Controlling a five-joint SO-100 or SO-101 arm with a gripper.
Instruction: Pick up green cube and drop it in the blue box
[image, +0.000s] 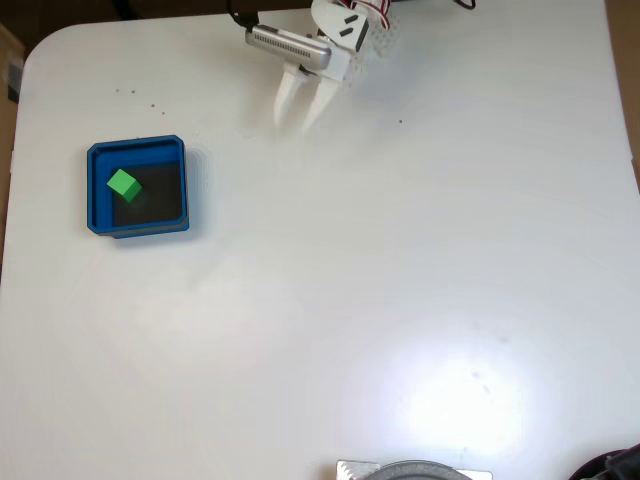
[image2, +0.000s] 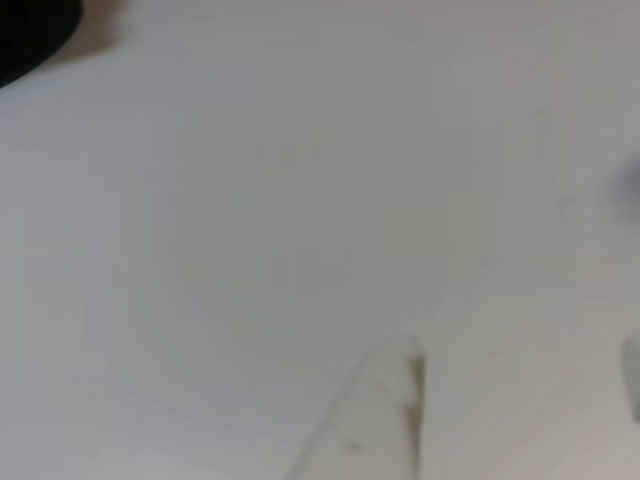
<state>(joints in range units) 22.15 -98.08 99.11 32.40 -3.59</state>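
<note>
White and nearly bare, the rounded-corner tabletop (image: 400, 280) spreads across the fixed view, with a bright patch of glare toward its lower right and a few dark specks near the top left. The small bright green solid cube (image: 123, 184) already sits inside the square, shallow blue tray-like box (image: 137, 147), on the left part of its dark inner floor and tilted a little against the walls' lines. The box stands near the table's left edge. Well apart from it, at the top middle of that view, the white two-finger gripper (image: 298, 116) hangs over bare table with its pale fingers spread in a narrow V and nothing between them. In the other view, which is blurred, one pale finger (image2: 375, 420) rises from the bottom edge over plain white surface. Judging from how things lie, the pick and the drop look done; what seems left, if anything, is for the arm to settle at rest.
</note>
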